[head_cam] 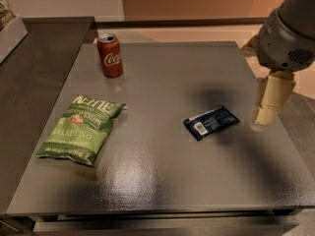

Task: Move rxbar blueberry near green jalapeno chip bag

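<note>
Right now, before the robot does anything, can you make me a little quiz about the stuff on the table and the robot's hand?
1. True or false: the gripper is touching the rxbar blueberry.
2. Fill in: in the picture, the rxbar blueberry lies between the green jalapeno chip bag and the ____.
3. Which thing stands upright on the table? A) the green jalapeno chip bag B) the red cola can C) the rxbar blueberry

Key
1. False. The gripper hovers beside the bar, apart from it, at the table's right side in the picture.
2. gripper
3. B. The bag and the bar lie flat.
</note>
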Controlling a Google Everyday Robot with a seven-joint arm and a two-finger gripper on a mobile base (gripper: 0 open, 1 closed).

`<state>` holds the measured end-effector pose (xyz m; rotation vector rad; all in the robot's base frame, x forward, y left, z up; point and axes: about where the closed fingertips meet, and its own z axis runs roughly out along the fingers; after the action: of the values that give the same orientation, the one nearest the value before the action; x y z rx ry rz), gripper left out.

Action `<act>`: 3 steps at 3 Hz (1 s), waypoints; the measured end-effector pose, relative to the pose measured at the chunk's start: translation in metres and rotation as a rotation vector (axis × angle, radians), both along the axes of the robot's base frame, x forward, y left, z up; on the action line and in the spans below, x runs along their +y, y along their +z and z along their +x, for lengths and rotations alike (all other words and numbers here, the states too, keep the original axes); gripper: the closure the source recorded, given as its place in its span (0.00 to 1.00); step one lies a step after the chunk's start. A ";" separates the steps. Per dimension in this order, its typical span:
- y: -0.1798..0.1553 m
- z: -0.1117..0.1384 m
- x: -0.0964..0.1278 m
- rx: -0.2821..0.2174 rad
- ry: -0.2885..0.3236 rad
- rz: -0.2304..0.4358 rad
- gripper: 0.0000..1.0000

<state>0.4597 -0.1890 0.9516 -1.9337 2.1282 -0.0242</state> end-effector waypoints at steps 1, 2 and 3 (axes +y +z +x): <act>-0.020 0.012 0.016 0.026 0.099 -0.010 0.00; -0.039 0.021 0.028 0.048 0.188 -0.019 0.00; -0.055 0.025 0.035 0.065 0.253 -0.024 0.00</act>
<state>0.4847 -0.1543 0.8961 -2.2314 1.9133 0.0628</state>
